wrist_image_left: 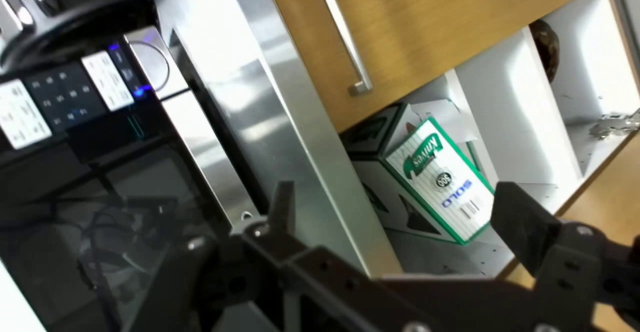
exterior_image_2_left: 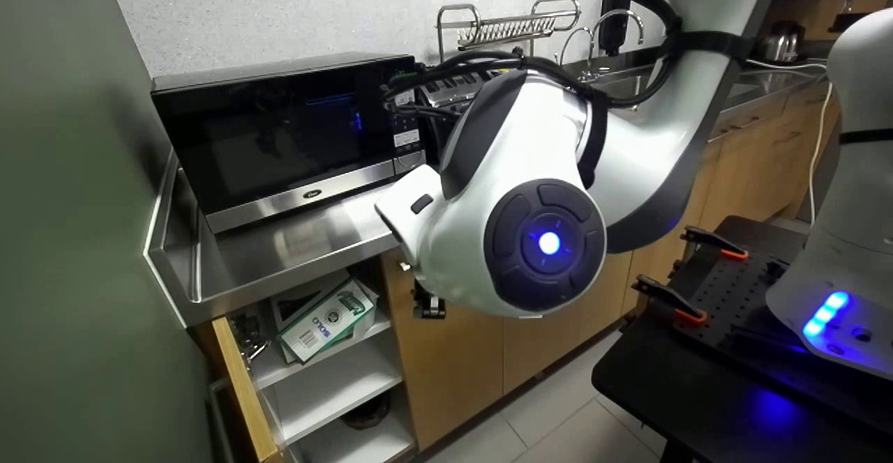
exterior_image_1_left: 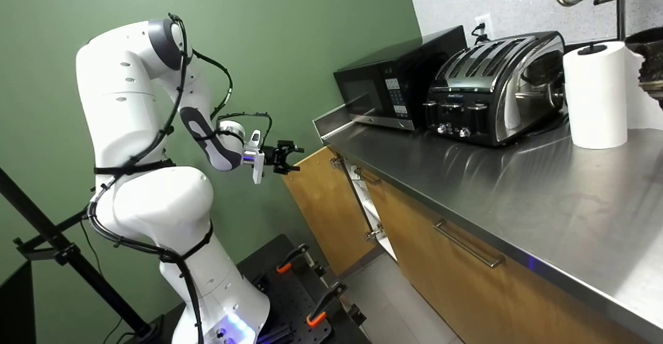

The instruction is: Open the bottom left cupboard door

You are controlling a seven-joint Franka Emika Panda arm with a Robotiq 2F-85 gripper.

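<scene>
Down low, the flat light-brown wood door [exterior_image_1_left: 330, 210] stands open, probably done. Black pincer [wrist_image_left: 397, 207] is spread wide, empty; just retreat.

Box [wrist_image_left: 440, 179] on shelf [exterior_image_2_left: 371, 332], perhaps bowl [wrist_image_left: 545, 49] below

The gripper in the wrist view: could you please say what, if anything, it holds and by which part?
Nothing is held: the gripper is open, its fingers well apart.
</scene>
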